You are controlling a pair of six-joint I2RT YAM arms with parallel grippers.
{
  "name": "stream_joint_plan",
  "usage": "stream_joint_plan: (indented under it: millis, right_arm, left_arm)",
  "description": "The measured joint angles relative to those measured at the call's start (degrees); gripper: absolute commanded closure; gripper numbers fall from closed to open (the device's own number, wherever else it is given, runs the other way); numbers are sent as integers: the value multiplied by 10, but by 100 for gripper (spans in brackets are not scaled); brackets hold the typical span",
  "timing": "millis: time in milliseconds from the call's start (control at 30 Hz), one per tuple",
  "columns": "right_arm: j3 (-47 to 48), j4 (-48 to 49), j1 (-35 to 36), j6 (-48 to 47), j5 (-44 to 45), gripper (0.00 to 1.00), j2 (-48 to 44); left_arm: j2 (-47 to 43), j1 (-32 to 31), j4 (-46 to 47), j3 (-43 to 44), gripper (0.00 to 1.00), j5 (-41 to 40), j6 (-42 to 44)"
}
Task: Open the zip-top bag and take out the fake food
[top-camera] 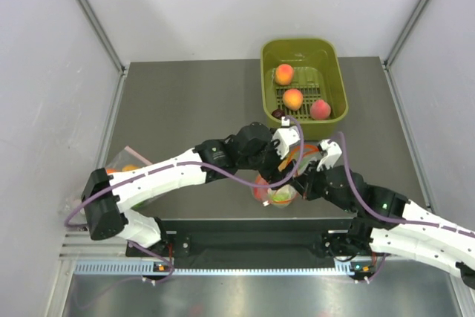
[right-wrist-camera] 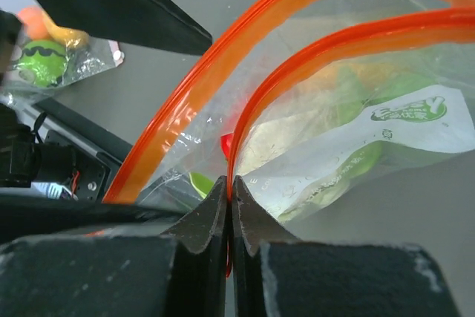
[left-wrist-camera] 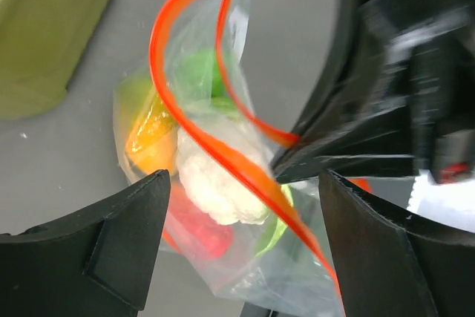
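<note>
The zip-top bag (top-camera: 280, 192) lies at the table's near middle, its orange-red strip (left-wrist-camera: 167, 87) parted into an open loop. Inside it I see the fake food: a white cauliflower (left-wrist-camera: 215, 176), a yellow-orange piece (left-wrist-camera: 148, 135), a green piece (left-wrist-camera: 197, 72) and a red piece (left-wrist-camera: 197, 228). My right gripper (right-wrist-camera: 231, 187) is shut on one side of the strip (right-wrist-camera: 297, 57); it also shows in the top view (top-camera: 310, 172). My left gripper (left-wrist-camera: 245, 183) is open, its fingers either side of the bag's mouth just above it, holding nothing; in the top view it sits over the bag (top-camera: 286, 155).
A green basket (top-camera: 300, 44) at the back right holds three peaches (top-camera: 293, 99) and a small dark plum (top-camera: 277, 113); its corner shows in the left wrist view (left-wrist-camera: 52, 27). A second clear bag (top-camera: 126, 165) lies at the left edge, seen also in the right wrist view (right-wrist-camera: 44, 61).
</note>
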Motion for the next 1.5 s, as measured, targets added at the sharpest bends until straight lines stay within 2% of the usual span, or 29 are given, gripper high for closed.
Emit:
stream_joint_plan:
  millis: [100, 133, 200, 233, 467, 700, 933, 1233, 1300, 1333, 1367, 1467, 1500]
  right_arm:
    - [0, -9, 0, 2, 7, 100, -8]
    - [0, -12, 0, 4, 9, 100, -10]
    - [0, -18, 0, 7, 16, 100, -14]
    - [0, -21, 1, 9, 18, 100, -15]
    - [0, -57, 1, 33, 29, 100, -6]
    - [1, -88, 7, 90, 42, 100, 34]
    - [35, -93, 29, 155, 74, 100, 59]
    - [41, -55, 38, 171, 92, 99, 108]
    - [41, -54, 39, 171, 95, 92, 118]
    - [41, -58, 39, 170, 97, 85, 121]
    - [41, -64, 39, 169, 99, 70, 122]
    - [41, -94, 40, 143, 104, 51, 116]
    - [44, -103, 40, 126, 105, 49, 113]
  left_arm:
    - [21, 0, -9, 0, 52, -16, -6]
    - [27, 0, -12, 0, 79, -23, -5]
    - [36, 0, -19, 0, 98, -45, -4]
    - [39, 0, -25, 0, 100, -56, -4]
    - [34, -1, -55, -6, 100, -162, -4]
    - [-20, -1, -84, -15, 100, -276, -8]
    - [-50, 17, -103, -15, 100, -315, -18]
    - [-133, 19, -120, -39, 100, -338, -28]
    - [-136, 20, -121, -40, 100, -333, -29]
    - [-136, 21, -121, -42, 100, -330, -29]
    - [-136, 22, -120, -48, 100, -327, -28]
    - [-133, 30, -119, -67, 100, -321, -28]
    - [-130, 32, -118, -74, 100, -315, -28]
